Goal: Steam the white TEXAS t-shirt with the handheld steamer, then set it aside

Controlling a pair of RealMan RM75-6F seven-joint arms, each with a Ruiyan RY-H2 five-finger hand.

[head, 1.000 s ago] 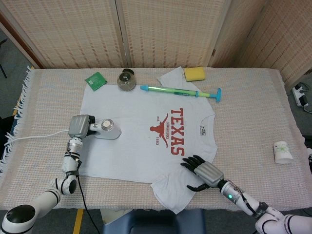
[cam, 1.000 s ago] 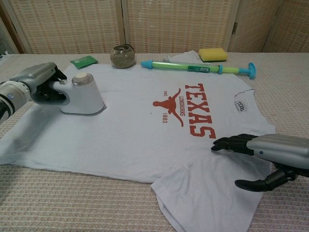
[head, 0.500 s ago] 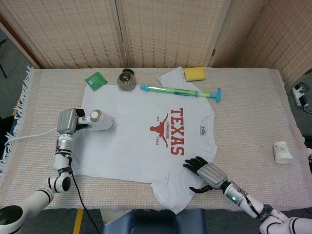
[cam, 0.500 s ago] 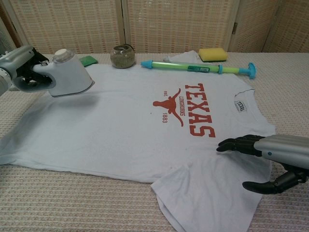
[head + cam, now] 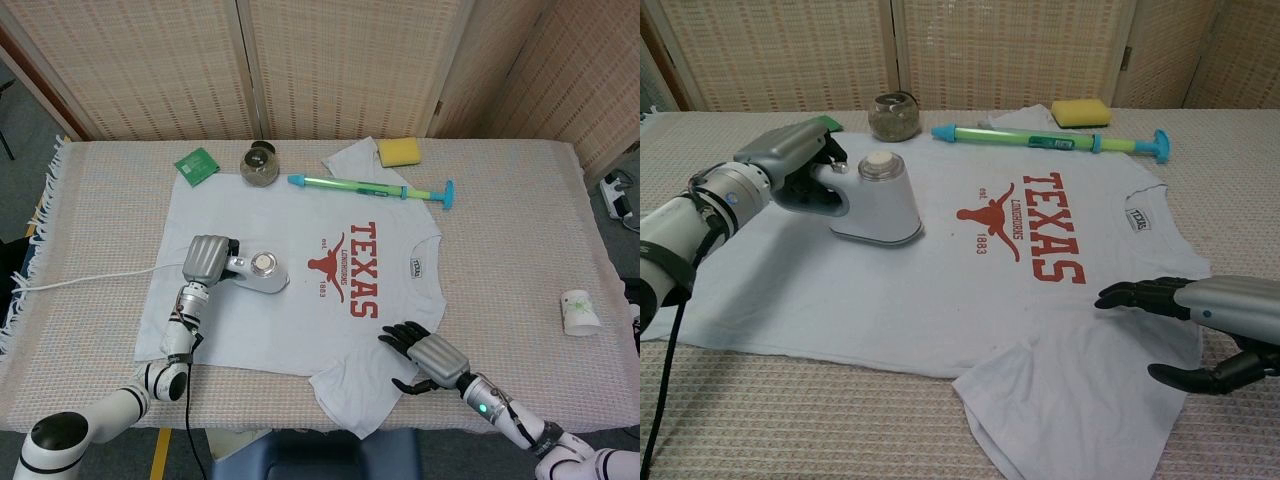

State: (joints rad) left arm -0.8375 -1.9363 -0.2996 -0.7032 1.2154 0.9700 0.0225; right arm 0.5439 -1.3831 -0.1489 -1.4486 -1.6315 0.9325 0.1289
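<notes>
The white TEXAS t-shirt [image 5: 300,310] [image 5: 940,290] lies spread flat on the table, its red print facing up. My left hand [image 5: 207,262] [image 5: 790,160] grips the handle of the white handheld steamer [image 5: 262,271] [image 5: 878,200], whose base rests on the shirt left of the longhorn print. My right hand [image 5: 425,357] [image 5: 1200,325] hovers open at the shirt's lower right sleeve, fingers spread just above the fabric and holding nothing.
A green and blue pump toy [image 5: 370,187] lies across the shirt's top edge. A yellow sponge [image 5: 399,152], a round jar [image 5: 259,164] and a green packet [image 5: 196,164] sit at the back. A white cup [image 5: 580,312] lies at far right. The steamer's cord [image 5: 90,276] trails left.
My left hand carried the steamer up and off to the left, then back right and down onto the shirt nearer the print. The right hand drifted slightly right and toward the table's near edge.
</notes>
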